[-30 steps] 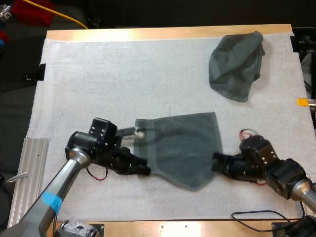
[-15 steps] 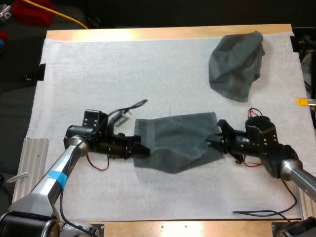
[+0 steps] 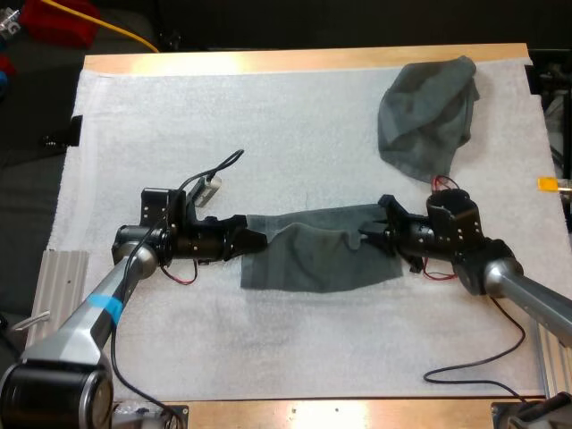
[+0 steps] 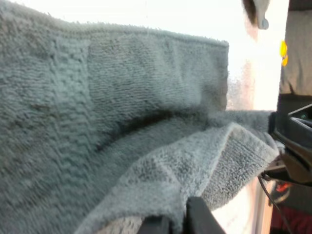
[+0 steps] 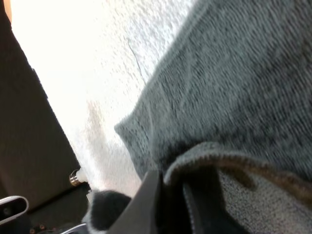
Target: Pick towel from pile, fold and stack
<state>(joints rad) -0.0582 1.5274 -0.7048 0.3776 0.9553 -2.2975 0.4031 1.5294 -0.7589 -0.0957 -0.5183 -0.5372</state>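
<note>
White mat (image 3: 268, 125) over a wooden tabletop (image 3: 304, 61), dark space beyond the far side.

Left hand (image 3: 256, 243): fingers (image 4: 200, 217) pinched on the towel (image 3: 308, 259) at the end nearest it, cloth bunched over the tips. Right hand (image 3: 368, 234): pinching the opposite end, with a rolled hem caught between its fingers (image 5: 146, 204). The hands face each other and the towel spans the gap between them.

Towel state: the lower layer lies flat on the mat. The gripped edge is raised off it and sags in the middle between the hands. In the left wrist view this edge curls over the flat layer, with the right hand at its far end.

Crumpled towel (image 3: 427, 112): well beyond the right hand toward the far side of the mat, apart from both hands, untouched.

Progress, as a judgement:
- Pick looks done. One towel is out of the pile and laid in the working area.
- Fold is mid-way. Both hands hold one edge up over the rest of the cloth, but it is not yet laid down or aligned with the opposite edge.
- Left to do: finish this fold, probably fold again, then place the towel as the base of a stack.
- No folded stack yet. The crumpled towel is left to process after that.
</note>
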